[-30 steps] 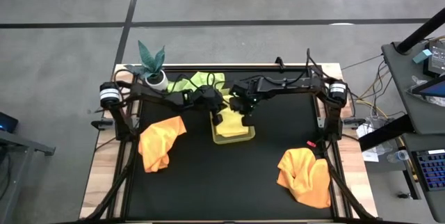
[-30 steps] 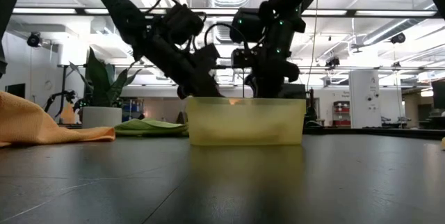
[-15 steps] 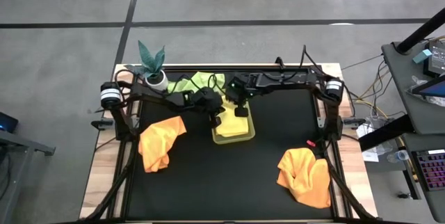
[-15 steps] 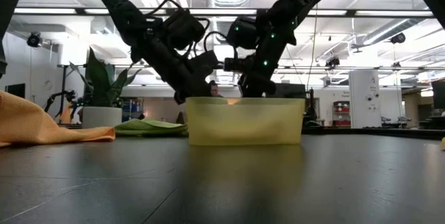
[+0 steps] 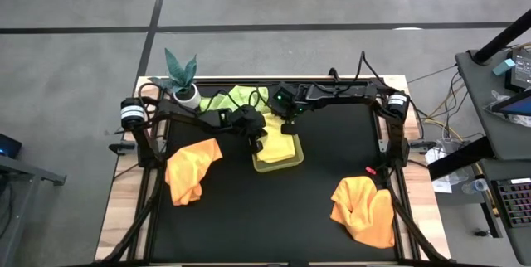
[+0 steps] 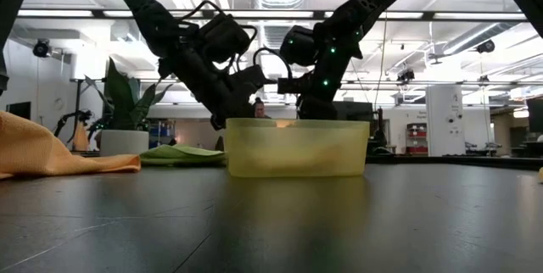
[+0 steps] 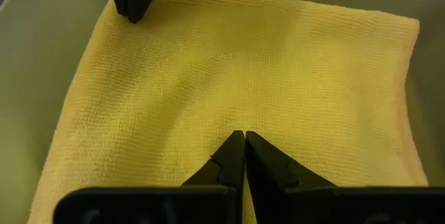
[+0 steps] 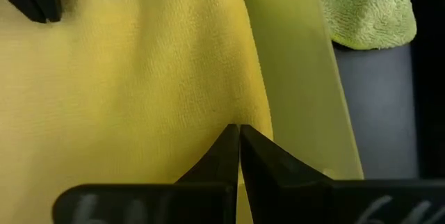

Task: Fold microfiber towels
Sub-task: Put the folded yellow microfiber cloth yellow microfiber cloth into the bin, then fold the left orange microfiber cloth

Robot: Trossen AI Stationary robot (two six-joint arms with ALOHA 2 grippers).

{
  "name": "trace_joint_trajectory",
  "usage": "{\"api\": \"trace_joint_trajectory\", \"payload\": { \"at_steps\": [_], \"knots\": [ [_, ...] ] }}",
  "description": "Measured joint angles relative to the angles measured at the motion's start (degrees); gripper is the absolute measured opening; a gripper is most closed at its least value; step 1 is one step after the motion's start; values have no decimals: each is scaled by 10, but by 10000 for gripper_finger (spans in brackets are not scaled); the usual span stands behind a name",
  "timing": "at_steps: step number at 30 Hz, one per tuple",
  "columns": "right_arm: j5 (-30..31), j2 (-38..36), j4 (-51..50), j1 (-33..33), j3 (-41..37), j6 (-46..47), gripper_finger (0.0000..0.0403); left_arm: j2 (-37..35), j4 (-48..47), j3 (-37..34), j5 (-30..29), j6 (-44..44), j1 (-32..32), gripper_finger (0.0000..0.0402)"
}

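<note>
Two grippers met over the yellow-green tray (image 5: 278, 161) near the back middle of the black table (image 5: 274, 217), and their dark bodies hid much of what lay inside it from overhead. The left gripper (image 7: 244, 140) had its fingers pressed together with nothing between them, the tips poised over a pale yellow towel (image 7: 243, 78) spread flat in the tray. The right gripper (image 8: 238, 132) was likewise closed and empty, its tips just above the same towel near the tray's wall.

From table height the tray's cloudy front wall (image 6: 297, 147) let the towel show only faintly; the two arms dipping in from above could be seen. The wrist views alone gave the towel's weave, and each caught the other gripper's dark tip at a far corner. Whether any fingertip actually touched the cloth could not be told.

A light green towel (image 5: 236, 97) lay rumpled just behind the tray, partly covered by the arms, beside a small potted plant (image 5: 182, 76) at the back left corner. One orange towel (image 5: 191, 167) sat bunched to the left front of the tray, and another orange towel (image 5: 365, 209) was heaped near the right front edge. Between those two heaps the front of the table lay open.
</note>
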Motion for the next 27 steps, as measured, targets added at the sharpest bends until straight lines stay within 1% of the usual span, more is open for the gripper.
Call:
{"api": "trace_joint_trajectory", "payload": {
  "at_steps": [5,10,15,19,23,27],
  "knots": [
    [0,-28,-17,0,2,10,9,-21,2,4,0,0,0,0],
    [0,-67,-55,10,-1,31,9,-66,-4,2,0,0,-10,0],
    [-1,-131,-68,49,-46,70,9,-121,-24,3,-6,-1,-55,0],
    [-1,-193,-30,96,-105,114,9,-158,-34,0,-12,-33,-105,0],
    [-1,-250,45,146,-173,147,9,-186,-111,0,-14,-114,-154,0],
    [-1,-298,141,188,-237,175,9,-208,-270,0,-15,-233,-203,0]
  ]
}}
